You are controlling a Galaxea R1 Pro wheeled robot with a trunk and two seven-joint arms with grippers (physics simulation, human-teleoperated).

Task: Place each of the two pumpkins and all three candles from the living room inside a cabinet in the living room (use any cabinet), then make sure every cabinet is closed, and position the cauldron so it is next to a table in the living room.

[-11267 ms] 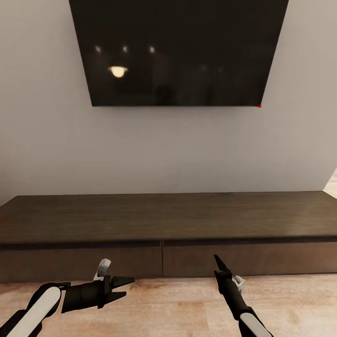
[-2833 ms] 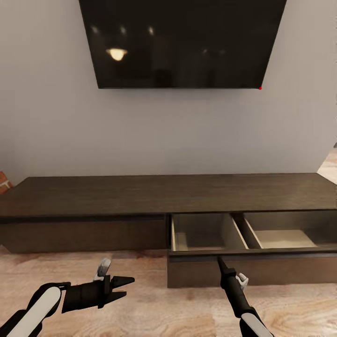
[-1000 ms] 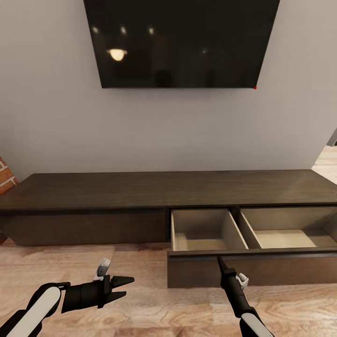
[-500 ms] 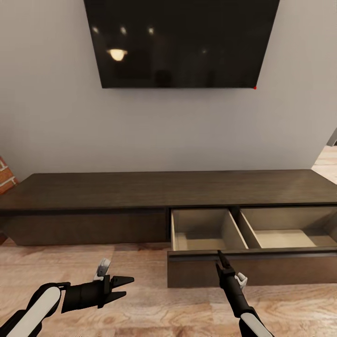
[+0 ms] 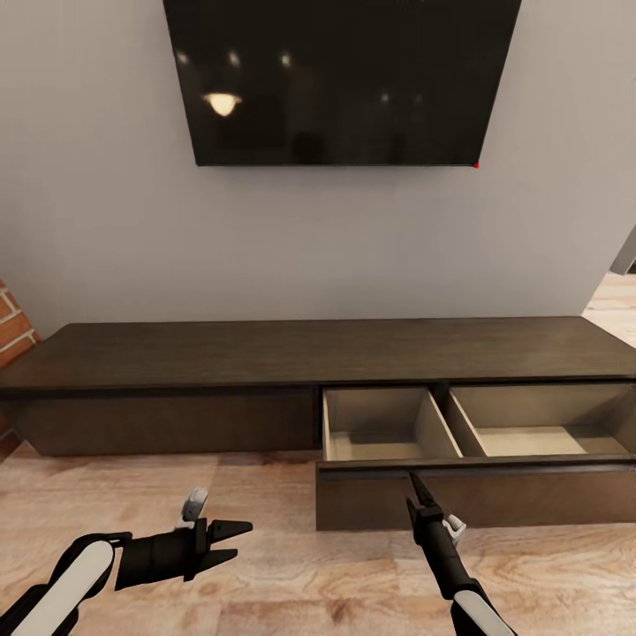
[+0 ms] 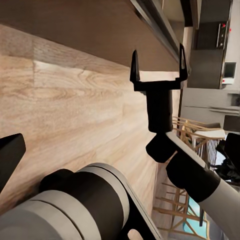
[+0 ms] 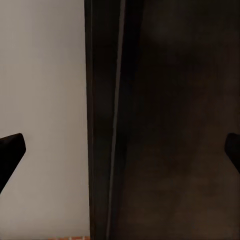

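The grey wall (image 5: 115, 238) is in front of me, with a large dark television (image 5: 340, 79) mounted on it. Below it the cabinet (image 5: 177, 358) lies along the wall on the wooden floor (image 5: 291, 574); its long axis goes from my left to my right, and its fronts face me. A piece of brick wall (image 5: 11, 322) shows at its left end.

The left drawer front (image 5: 168, 424) is shut. The right drawer (image 5: 477, 495) is pulled out toward me. Inside it I see two pale beige compartments, a smaller one (image 5: 384, 428) and a wider one (image 5: 539, 424), with a slanted divider (image 5: 464, 424) between them. Both compartments hold nothing.

My right claw (image 5: 413, 484) points up at the pulled-out drawer front, just at its upper edge; in the head view I cannot tell if it touches. In the left wrist view this right claw (image 6: 157, 65) has its two fingers apart, with nothing between them. In the right wrist view the dark wood of the cabinet (image 7: 170, 120) is very near.

My left claw (image 5: 240, 541) hangs low above the floor, well apart from the cabinet, pointing to my right. Its fingers are spread a little and hold nothing.
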